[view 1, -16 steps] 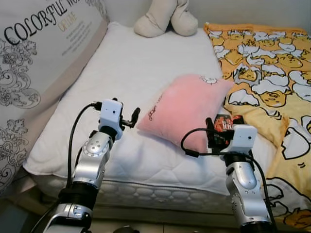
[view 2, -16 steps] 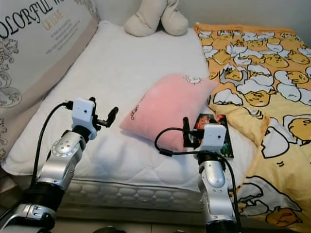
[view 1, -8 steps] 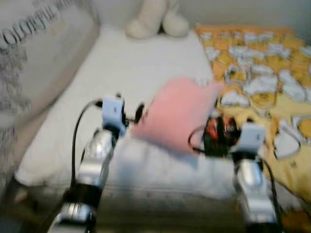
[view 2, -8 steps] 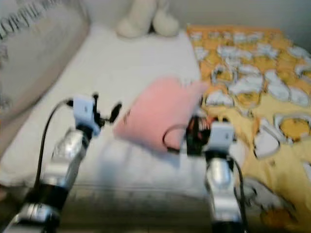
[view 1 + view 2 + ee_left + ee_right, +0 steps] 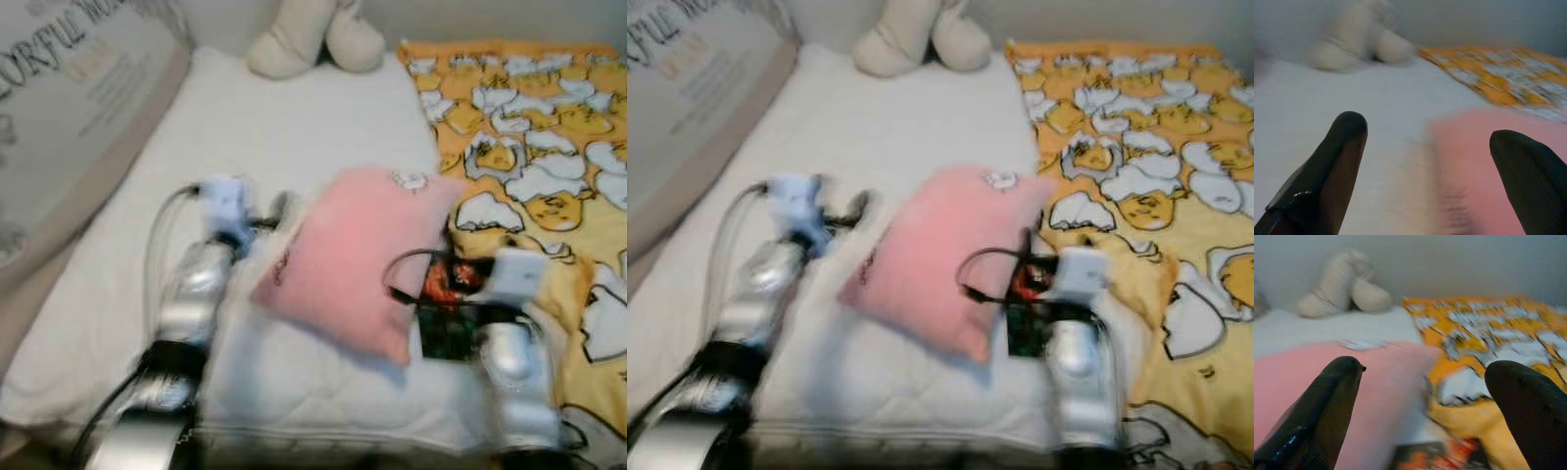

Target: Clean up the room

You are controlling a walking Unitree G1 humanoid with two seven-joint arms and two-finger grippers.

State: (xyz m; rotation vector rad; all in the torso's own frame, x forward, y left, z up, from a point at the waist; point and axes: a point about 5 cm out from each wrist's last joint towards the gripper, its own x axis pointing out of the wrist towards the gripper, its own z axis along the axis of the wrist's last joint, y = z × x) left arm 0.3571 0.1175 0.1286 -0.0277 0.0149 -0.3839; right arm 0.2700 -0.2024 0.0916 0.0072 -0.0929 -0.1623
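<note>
Both arms have closed in on the pink pillow [image 5: 358, 257]. Your left gripper [image 5: 1430, 161] and right gripper [image 5: 1420, 396] gape wide, empty; the blur risks a misjudged grab.

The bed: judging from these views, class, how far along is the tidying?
Nothing looks done yet. The pink pillow lies askew on the white mattress, a dark booklet sits by the rumpled yellow blanket. The left gripper and right gripper are open, holding nothing, near the pillow. All remains.
</note>
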